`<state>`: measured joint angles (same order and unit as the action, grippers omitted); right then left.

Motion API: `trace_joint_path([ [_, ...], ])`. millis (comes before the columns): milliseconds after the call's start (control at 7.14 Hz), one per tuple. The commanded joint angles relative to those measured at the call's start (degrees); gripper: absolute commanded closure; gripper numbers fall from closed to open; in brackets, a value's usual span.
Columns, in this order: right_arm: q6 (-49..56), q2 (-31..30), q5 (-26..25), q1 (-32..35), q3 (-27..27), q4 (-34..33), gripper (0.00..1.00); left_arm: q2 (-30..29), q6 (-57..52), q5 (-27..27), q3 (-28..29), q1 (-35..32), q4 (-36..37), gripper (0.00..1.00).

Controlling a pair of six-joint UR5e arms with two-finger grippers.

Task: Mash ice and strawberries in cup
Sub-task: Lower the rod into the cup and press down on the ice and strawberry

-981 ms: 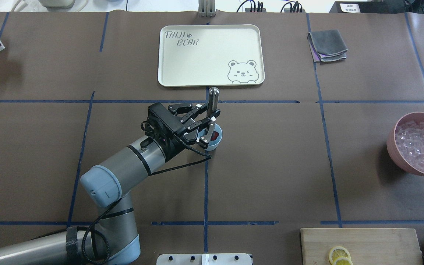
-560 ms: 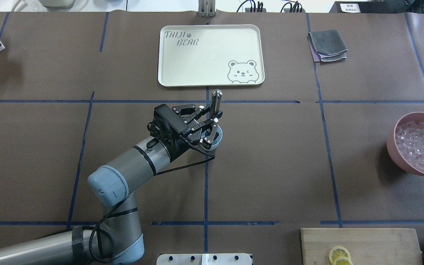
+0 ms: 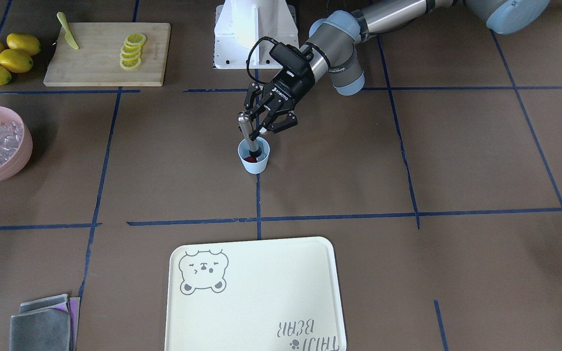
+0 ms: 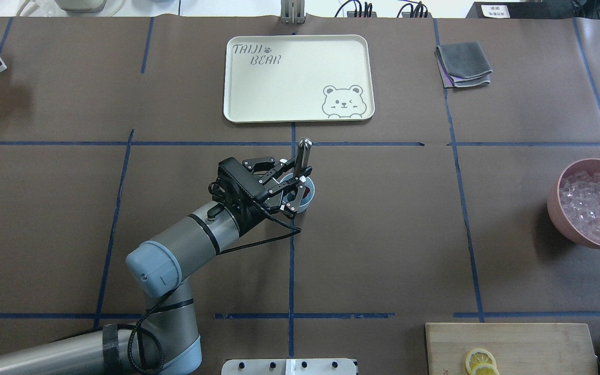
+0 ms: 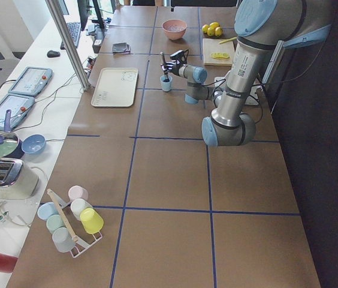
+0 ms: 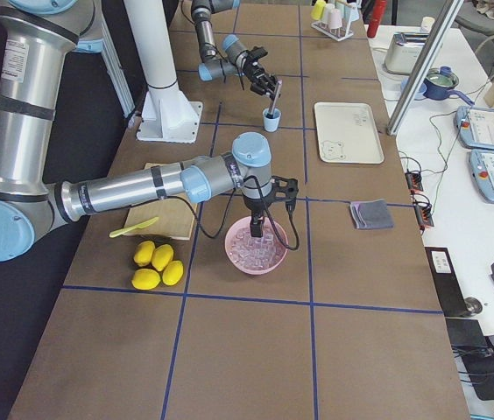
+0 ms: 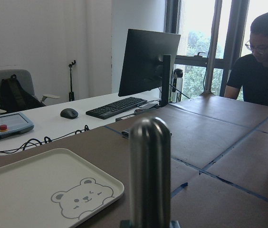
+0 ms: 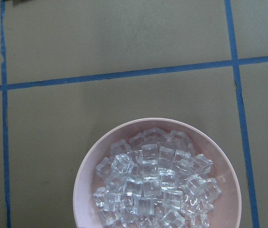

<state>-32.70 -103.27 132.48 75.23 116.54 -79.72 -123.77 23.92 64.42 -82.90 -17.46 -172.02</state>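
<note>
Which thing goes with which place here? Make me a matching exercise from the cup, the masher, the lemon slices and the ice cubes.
Things:
1 cup
2 metal masher
3 lemon slices
4 ice cubes

Places:
A on the wooden board
B in the pink bowl
C clamped in the left gripper
D standing just below that gripper, with the masher's end in it

Pairs: 1-D, 2-C, 3-A, 4-B

Pretty sure I'm working in a robotics lab inside an office: brown-papered tabletop [image 4: 383, 234] gridded with blue tape [image 4: 291, 271], teach pendants [image 5: 30, 81] on the side desk [image 5: 37, 129]. Monitor [image 7: 148, 61], keyboard [image 7: 116, 107] and a person [image 7: 262, 71] by the windows [image 7: 191, 42].
</note>
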Motion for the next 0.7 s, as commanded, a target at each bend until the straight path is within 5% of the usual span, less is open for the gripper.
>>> trace_joint_path([
  [0, 0.00, 0.00, -0.03, 0.00, 0.00, 0.00, 0.00, -0.07, -0.01, 0.00, -0.07, 0.05, -0.07, 0.96],
  [280, 0.00, 0.00, -0.03, 0.00, -0.09, 0.00, 0.00, -0.06, -0.01, 0.00, -0.42, 0.05, -0.16, 0.97],
  [560, 0.00, 0.00, -0.12, 0.00, -0.09, 0.00, 0.00, 0.20, 0.07, 0.09, -6.97, -0.21, 1.15, 1.00],
])
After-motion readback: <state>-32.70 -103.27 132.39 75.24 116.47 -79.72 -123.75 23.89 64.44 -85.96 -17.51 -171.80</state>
